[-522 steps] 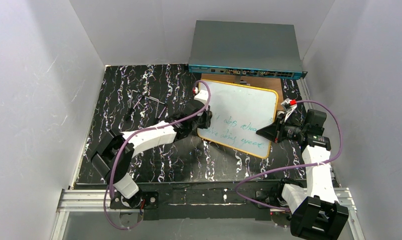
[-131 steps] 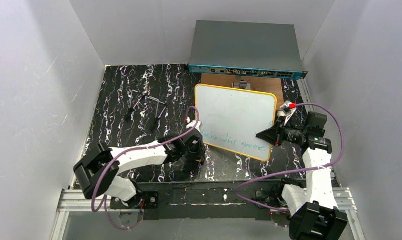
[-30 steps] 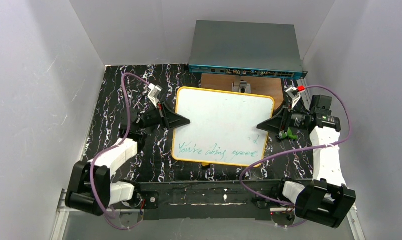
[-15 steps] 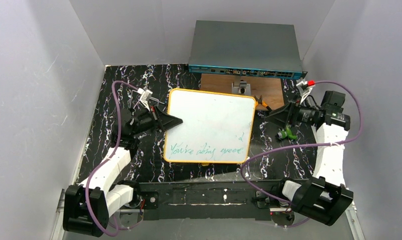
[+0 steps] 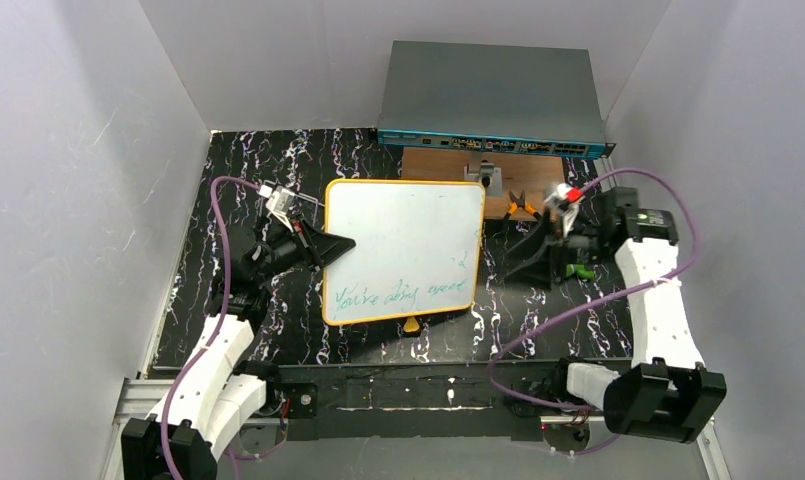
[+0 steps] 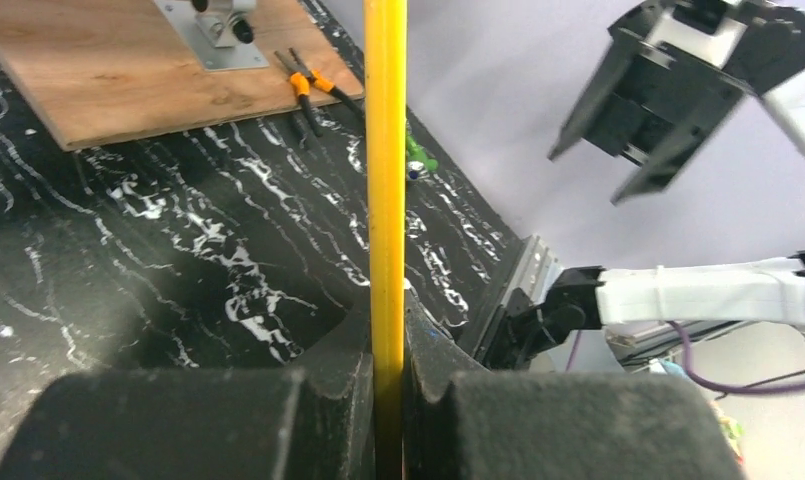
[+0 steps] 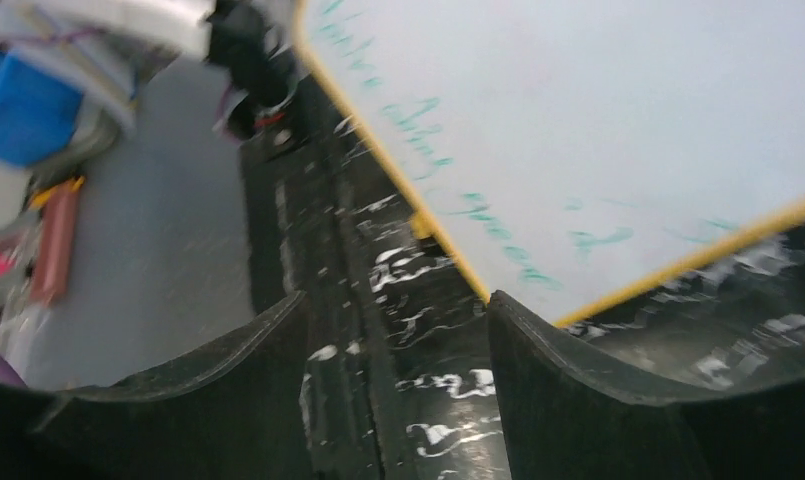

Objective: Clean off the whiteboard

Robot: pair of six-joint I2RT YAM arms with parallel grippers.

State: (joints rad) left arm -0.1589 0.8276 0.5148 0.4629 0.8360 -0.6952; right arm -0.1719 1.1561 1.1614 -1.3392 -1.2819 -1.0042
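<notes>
left wrist view shows only the whiteboard's [image 6: 386, 150] yellow rim, edge-on, pinched in the left gripper [image 6: 386, 335]; its face is hidden. right gripper [image 5: 524, 268] gapes wide, with the board near its tips and apart from them; the green writing is unreadable.

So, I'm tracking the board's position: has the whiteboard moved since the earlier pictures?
Yes. The whiteboard has gone left, gripped by the left tool: its left edge now lies beyond the left end of the grey box at the back.
</notes>
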